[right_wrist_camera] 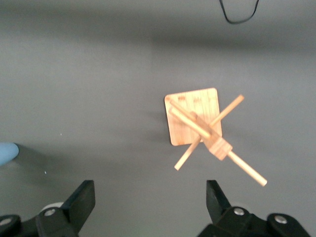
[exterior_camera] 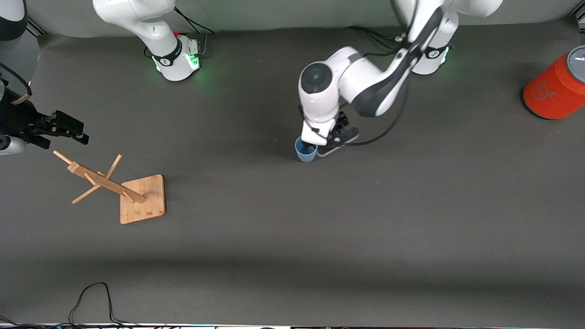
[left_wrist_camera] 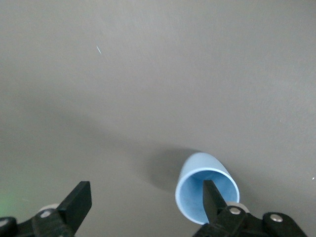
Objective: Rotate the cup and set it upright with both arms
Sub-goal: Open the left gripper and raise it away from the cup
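Dark grey mat [exterior_camera: 292,237], mostly bare. The cup [exterior_camera: 305,151] stands upright mid-table; the left gripper [left_wrist_camera: 143,200] is spread, both fingers well above it. The right gripper [right_wrist_camera: 150,200], spread, hovers over the wooden rack [exterior_camera: 123,192]. An orange cylinder [exterior_camera: 555,89] sits at the edge.

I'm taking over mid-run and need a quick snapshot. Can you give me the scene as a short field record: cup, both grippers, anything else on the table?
cup: light blue cup standing upright on the table, mouth up
left gripper: left gripper open, above the cup and clear of it; neither finger inside the mouth, not gripping
right gripper: right gripper open, holding nothing, waiting over the wooden rack
other items: orange cylinder at the left arm's end of the table
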`<action>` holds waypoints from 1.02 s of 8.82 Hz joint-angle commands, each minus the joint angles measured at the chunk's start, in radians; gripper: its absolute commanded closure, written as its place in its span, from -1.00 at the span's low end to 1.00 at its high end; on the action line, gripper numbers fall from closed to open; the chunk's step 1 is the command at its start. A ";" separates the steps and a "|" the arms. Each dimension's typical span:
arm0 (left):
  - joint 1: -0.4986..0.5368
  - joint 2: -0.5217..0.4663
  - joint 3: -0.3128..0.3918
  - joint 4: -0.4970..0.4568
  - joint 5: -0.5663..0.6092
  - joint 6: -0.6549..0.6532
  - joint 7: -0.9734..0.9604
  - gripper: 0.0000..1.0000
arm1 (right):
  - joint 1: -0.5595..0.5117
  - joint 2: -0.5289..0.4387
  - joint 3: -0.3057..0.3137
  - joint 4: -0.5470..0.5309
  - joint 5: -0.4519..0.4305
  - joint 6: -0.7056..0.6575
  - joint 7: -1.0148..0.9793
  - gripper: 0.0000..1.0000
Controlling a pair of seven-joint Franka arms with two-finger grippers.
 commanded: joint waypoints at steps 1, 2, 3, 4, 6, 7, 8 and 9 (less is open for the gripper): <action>0.184 -0.016 0.000 0.165 0.020 -0.227 0.387 -1.00 | 0.004 0.034 -0.009 0.061 -0.005 -0.028 -0.002 -1.00; 0.282 -0.031 -0.002 0.202 0.084 -0.276 0.554 -1.00 | 0.001 0.037 -0.012 0.063 -0.004 -0.028 -0.002 -1.00; 0.368 -0.056 -0.002 0.203 0.111 -0.268 0.678 -1.00 | 0.001 0.038 -0.014 0.071 -0.004 -0.028 -0.002 -1.00; 0.479 -0.092 -0.005 0.193 0.099 -0.263 0.864 -1.00 | -0.001 0.040 -0.012 0.085 -0.004 -0.031 -0.002 -1.00; 0.702 -0.233 -0.005 0.107 -0.025 -0.272 1.236 -1.00 | -0.001 0.034 -0.031 0.080 -0.002 -0.058 0.009 -1.00; 0.767 -0.284 -0.005 0.073 -0.103 -0.266 1.309 -1.00 | 0.001 0.035 -0.034 0.083 0.001 -0.061 0.016 -1.00; 0.791 -0.321 -0.003 0.048 -0.137 -0.254 1.312 -1.00 | 0.001 0.038 -0.034 0.088 0.045 -0.061 0.016 -1.00; 0.791 -0.356 -0.003 0.016 -0.142 -0.252 1.312 -1.00 | 0.004 0.029 -0.037 0.085 0.059 -0.061 0.019 -1.00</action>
